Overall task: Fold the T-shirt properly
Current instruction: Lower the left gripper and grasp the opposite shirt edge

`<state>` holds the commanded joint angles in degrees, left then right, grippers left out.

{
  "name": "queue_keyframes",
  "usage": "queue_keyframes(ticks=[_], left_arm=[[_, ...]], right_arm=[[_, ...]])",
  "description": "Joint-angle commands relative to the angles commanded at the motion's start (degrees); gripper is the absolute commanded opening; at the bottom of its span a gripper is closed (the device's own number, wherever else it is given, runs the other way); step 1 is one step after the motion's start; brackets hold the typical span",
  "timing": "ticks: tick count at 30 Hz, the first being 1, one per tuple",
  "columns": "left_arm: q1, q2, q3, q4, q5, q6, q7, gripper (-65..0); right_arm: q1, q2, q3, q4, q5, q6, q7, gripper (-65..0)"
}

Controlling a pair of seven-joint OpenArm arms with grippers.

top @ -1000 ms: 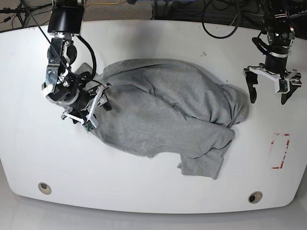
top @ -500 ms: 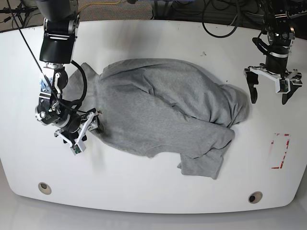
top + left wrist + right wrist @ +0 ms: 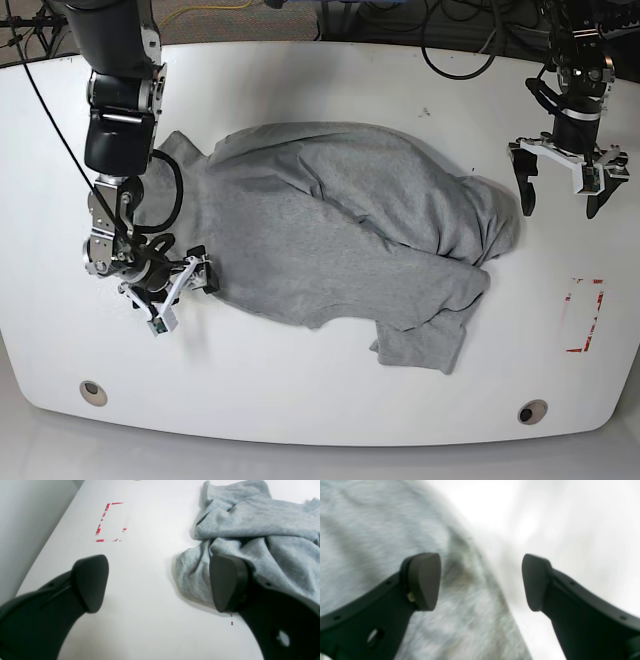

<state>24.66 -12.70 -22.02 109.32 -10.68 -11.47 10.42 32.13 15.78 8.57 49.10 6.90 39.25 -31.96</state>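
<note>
Right pincer (image 3: 180,297): lower left of the base view, spread, straddling the T-shirt (image 3: 340,240) hem edge. Left pincer (image 3: 565,190): upper right, spread, holding nothing, just beside the shirt's right edge. T-shirt: crumpled mid-worktop (image 3: 320,400). Bare white surface all round; red tape mark (image 3: 585,315) at right.

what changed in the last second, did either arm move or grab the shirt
The right gripper slid along the T-shirt's edge toward the table's near side, from the upper left part down to the lower left corner. Its jaws are open astride the hem, gripping nothing. The left gripper stayed open beside the shirt; the cloth's shape looks unchanged.
</note>
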Motion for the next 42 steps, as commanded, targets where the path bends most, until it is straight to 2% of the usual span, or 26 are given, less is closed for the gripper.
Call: queue_keyframes(ticks=[2,7,21,28,30,31,32,33,35,38,41,42], left_arm=[[0.0,0.0,0.0,0.0,0.0,0.0,0.0,-5.1],[0.0,0.0,0.0,0.0,0.0,0.0,0.0,-5.1],[0.0,0.0,0.0,-0.1,0.0,0.0,0.0,-5.1],[-0.1,0.0,0.0,-0.1,0.0,0.0,0.0,-5.1],[-0.1,0.0,0.0,-0.1,0.0,0.0,0.0,-5.1],[-0.1,0.0,0.0,-0.3,0.1,0.0,0.0,-5.1],[-0.1,0.0,0.0,-0.3,0.1,0.0,0.0,-5.1],[-0.1,0.0,0.0,-0.4,0.1,0.0,0.1,-5.1],[-0.1,0.0,0.0,-0.4,0.1,0.0,0.2,-5.1],[-0.9,0.0,0.0,-0.4,0.1,0.0,2.8,-5.0],[-3.0,0.0,0.0,-0.4,0.1,0.0,6.2,-5.0],[-4.8,0.0,-0.2,-0.7,0.1,0.0,8.7,-5.0]], right_arm=[[1.1,-0.1,0.0,-2.4,-1.0,0.7,1.3,-16.5],[3.3,-0.4,0.0,-7.9,-3.3,0.75,3.9,-16.5],[2.8,-4.7,0.0,-8.5,-3.8,0.62,5.5,-16.6],[2.7,-5.0,0.0,-8.6,-3.9,0.53,5.6,-18.1],[2.7,-5.0,0.0,-8.6,-3.9,0.53,5.6,-21.7],[2.6,-5.0,0.0,-8.6,-3.9,0.53,5.6,-27.0],[2.6,-5.0,0.0,-8.6,-3.9,0.53,5.6,-29.2],[2.5,-5.0,0.0,-8.6,-3.9,0.53,5.6,-36.0],[2.2,-4.9,0.0,-8.5,-3.9,0.53,5.6,-45.0],[2.1,-4.8,0.0,-8.4,-3.9,0.53,5.6,-63.4],[1.9,-4.8,0.0,-8.4,-3.9,0.53,5.6,-65.0],[1.8,-4.7,0.0,-8.2,-3.9,0.53,5.6,-64.2]])
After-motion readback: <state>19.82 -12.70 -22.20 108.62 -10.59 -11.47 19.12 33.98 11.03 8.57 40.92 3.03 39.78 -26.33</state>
